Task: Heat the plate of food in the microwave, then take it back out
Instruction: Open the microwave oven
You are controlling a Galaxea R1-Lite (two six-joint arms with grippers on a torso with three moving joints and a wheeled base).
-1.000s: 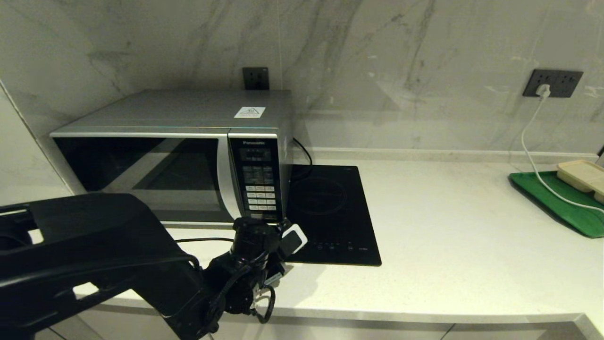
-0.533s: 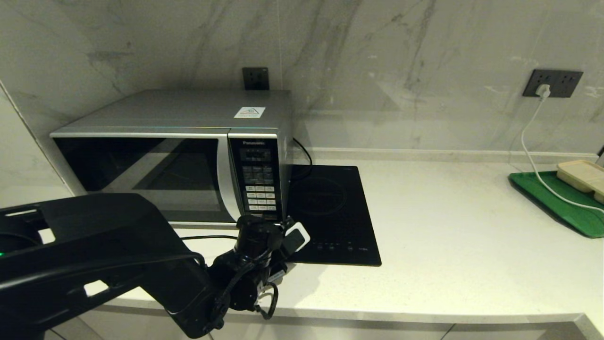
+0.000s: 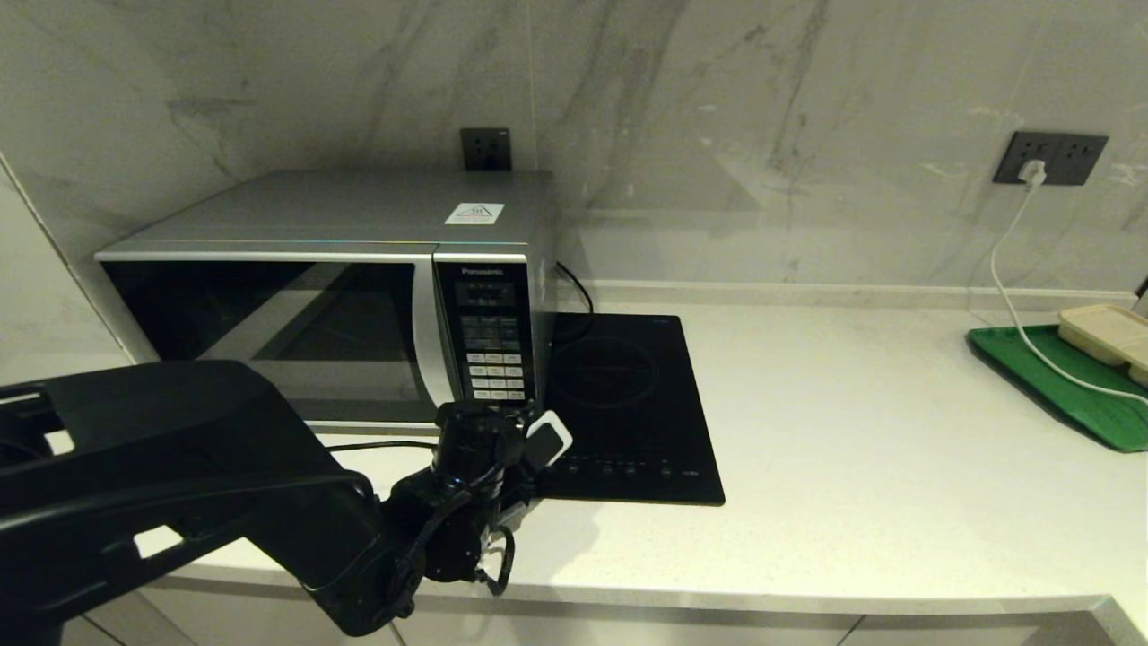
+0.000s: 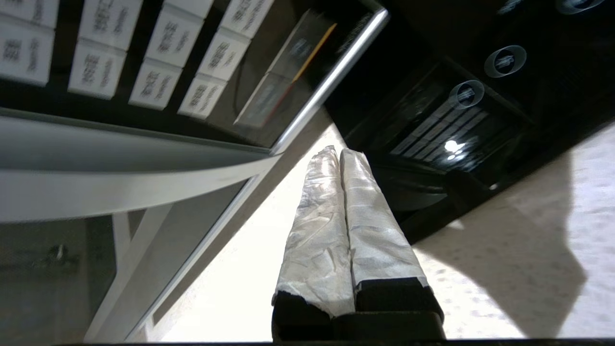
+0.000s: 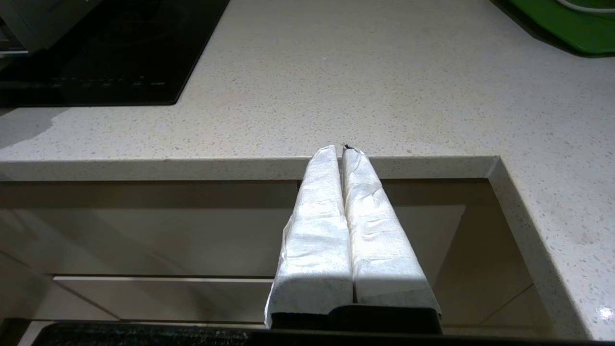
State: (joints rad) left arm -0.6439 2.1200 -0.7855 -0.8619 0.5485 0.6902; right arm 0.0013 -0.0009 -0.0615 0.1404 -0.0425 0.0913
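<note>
The silver microwave (image 3: 341, 269) stands at the back left of the counter with its dark glass door closed. My left gripper (image 3: 484, 414) sits low in front of it, just below the button panel (image 3: 491, 345). In the left wrist view the left gripper (image 4: 338, 151) is shut on nothing, and its tips point at the gap under the panel's (image 4: 144, 57) lower corner. My right gripper (image 5: 340, 149) is shut and empty, parked well above the counter's front edge. The plate of food is out of view.
A flat black induction hob (image 3: 628, 404) lies right of the microwave. A green tray (image 3: 1058, 386) holding beige containers (image 3: 1103, 332) sits at the far right, with a white cable (image 3: 1013, 296) running to a wall socket. The pale counter (image 3: 852, 467) spreads between them.
My left wrist has shifted slightly left and a little closer to the microwave's front. The door has stayed closed.
</note>
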